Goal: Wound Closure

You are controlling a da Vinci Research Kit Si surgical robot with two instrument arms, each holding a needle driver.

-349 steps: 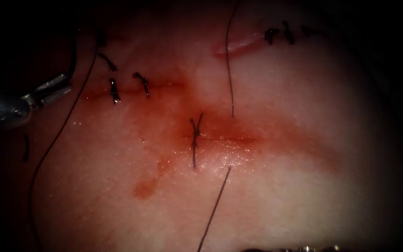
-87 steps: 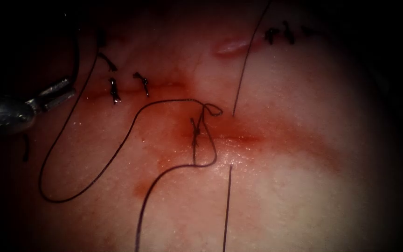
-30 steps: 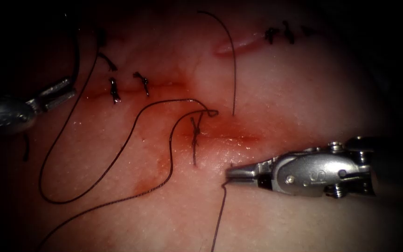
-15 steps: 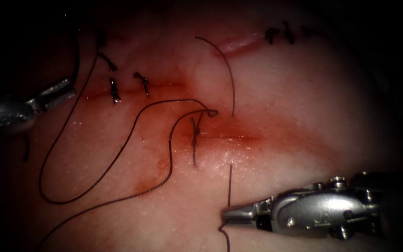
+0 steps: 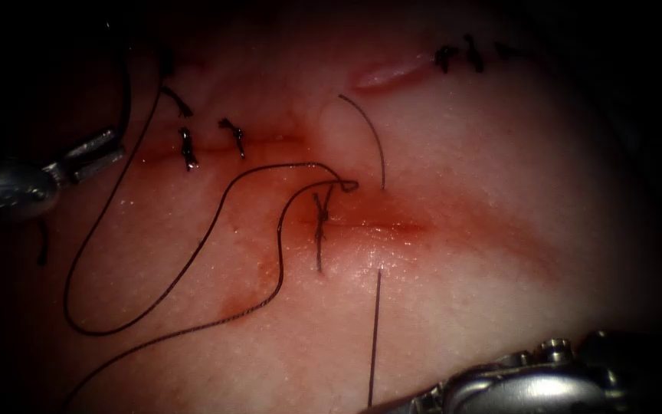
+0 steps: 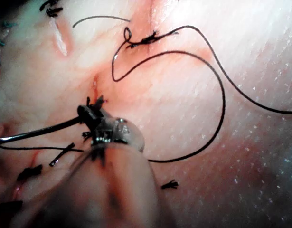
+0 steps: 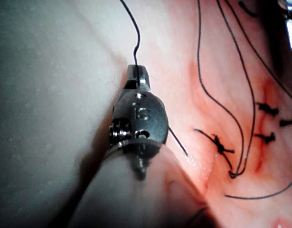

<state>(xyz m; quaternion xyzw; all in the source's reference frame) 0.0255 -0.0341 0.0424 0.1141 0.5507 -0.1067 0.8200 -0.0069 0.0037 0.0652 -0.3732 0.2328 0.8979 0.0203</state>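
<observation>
The right tool (image 7: 137, 72) sits at the near edge of the tissue (image 5: 484, 153), its jaws pinched shut on the thread (image 5: 375, 337). That strand runs straight and taut from the jaws up to its exit point just below the cut (image 5: 381, 228). To the right of this tool and beyond it the tissue is bare and open. To its left, a slack loop of thread (image 5: 193, 253) sprawls across the surface and curls round a knotted stitch (image 5: 320, 222), which crosses the cut. Past the cut from the right tool, a short free thread end (image 5: 369, 126) arcs away.

The left tool (image 5: 116, 144) is at the far left margin, well apart from the right one, with its jaws closed on what looks like the dark curved needle (image 5: 125, 84), held clear of the tissue. Where along the curve it is held cannot be told. Two finished stitches (image 5: 187, 149) lie just beyond its tips. A smear of red fluid (image 5: 239, 307) lies between the two tools.
</observation>
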